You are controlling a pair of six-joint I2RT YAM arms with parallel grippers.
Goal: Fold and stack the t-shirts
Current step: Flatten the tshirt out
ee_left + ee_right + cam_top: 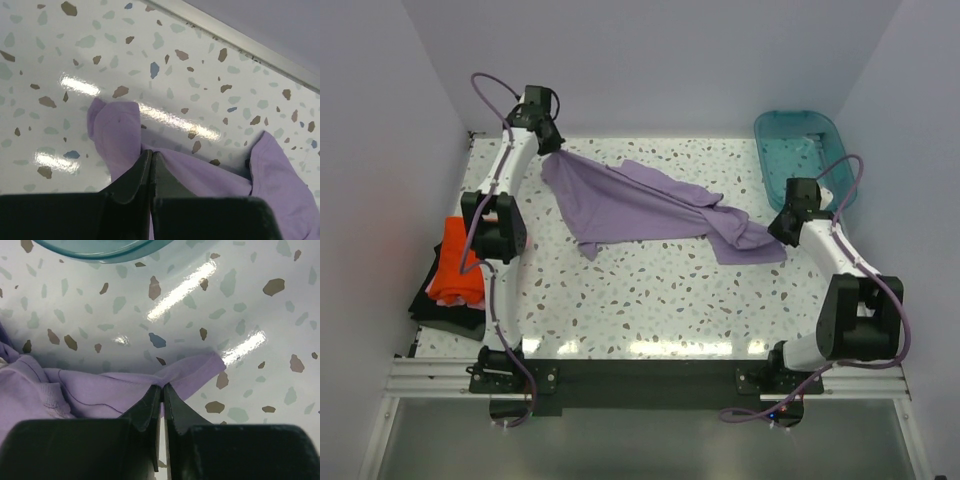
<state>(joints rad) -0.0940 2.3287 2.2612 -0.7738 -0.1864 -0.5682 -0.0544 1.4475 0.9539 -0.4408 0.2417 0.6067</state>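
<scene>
My left claw is pinched shut on the far-left edge of the lavender t-shirt. My right claw is pinched shut on the shirt's right hem, near the teal plastic tub. The shirt lies rumpled across the far middle of the speckled table, bunched and twisted toward its right end.

To do this step well, I judge I should lift both edges a little and draw them apart evenly until the cloth is taut. Then I should lay it flat before any fold. An uneven pull could slip the thin hem out of a pinch.

Count: one lavender shirt between my claws. At the table's left edge is a pile with one orange-red t-shirt on top of two dark garments. I cannot make out a pink one. One tub, far right.
</scene>
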